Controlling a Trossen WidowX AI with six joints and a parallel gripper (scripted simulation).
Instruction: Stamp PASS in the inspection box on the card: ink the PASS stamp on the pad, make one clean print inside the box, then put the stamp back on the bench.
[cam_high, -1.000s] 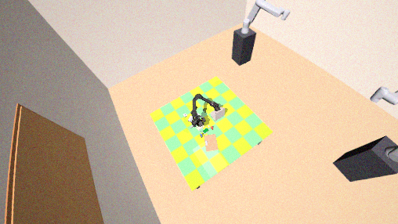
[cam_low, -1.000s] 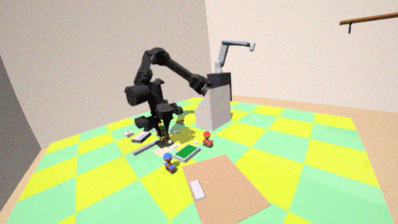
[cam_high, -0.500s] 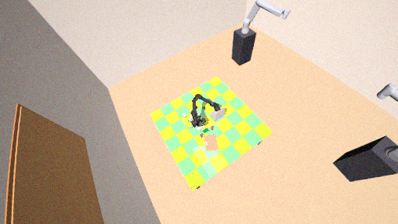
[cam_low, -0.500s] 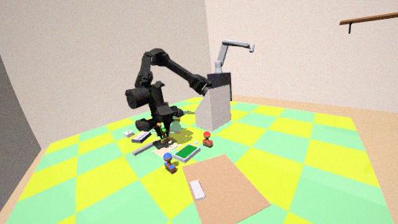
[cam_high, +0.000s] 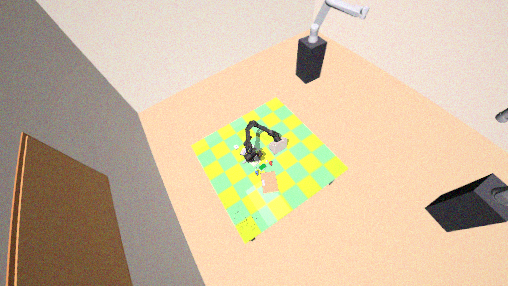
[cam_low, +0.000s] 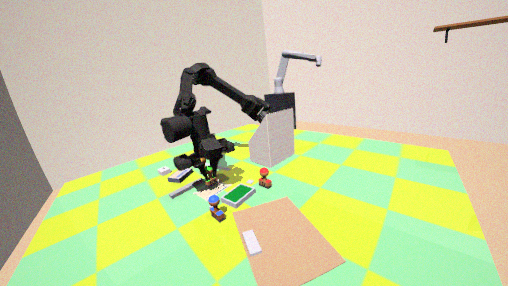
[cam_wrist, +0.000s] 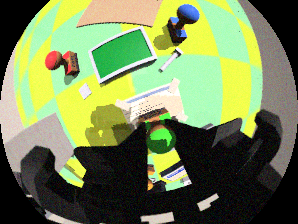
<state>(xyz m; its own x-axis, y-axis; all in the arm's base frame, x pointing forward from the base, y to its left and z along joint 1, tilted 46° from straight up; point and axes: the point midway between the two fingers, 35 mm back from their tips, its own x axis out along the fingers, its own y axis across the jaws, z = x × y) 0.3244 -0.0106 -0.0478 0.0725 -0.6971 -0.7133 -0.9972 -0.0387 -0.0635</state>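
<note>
Wrist: claw (cam_high: 254, 158) (cam_low: 212, 175) (cam_wrist: 154, 123) is gripping the green-knobbed stamp (cam_low: 211, 182) (cam_wrist: 161, 139).
Card (cam_high: 254, 163) (cam_low: 214, 191) (cam_wrist: 150, 102): should be getting one straight, gentle press, without sliding.

Is a tabletop (cam_high: 310, 165) (cam_low: 360, 200) (cam_wrist: 200, 75) checkered in yellow and pale green. Carries a green pad in a white-rimmed tray (cam_high: 262, 167) (cam_low: 239, 194) (cam_wrist: 124, 55), between an upright red-knobbed stamp (cam_high: 271, 163) (cam_low: 265, 178) (cam_wrist: 69, 62) and an upright blue-knobbed stamp (cam_high: 257, 173) (cam_low: 216, 210) (cam_wrist: 179, 27). Bears a flat tan sheet (cam_high: 270, 184) (cam_low: 290, 235) (cam_wrist: 120, 11) near the tray, and a printed card (cam_low: 202, 192) (cam_wrist: 137, 102) on the tray's other side. Holds a slim pale bar (cam_low: 180, 191) (cam_wrist: 171, 60) near the card, plus a small white square (cam_low: 250, 181) (cam_wrist: 85, 91) near the red-knobbed stamp. Supports a large pale block (cam_high: 278, 146) (cam_low: 280, 140) (cam_wrist: 42, 135) well apart from the tan sheet.
</note>
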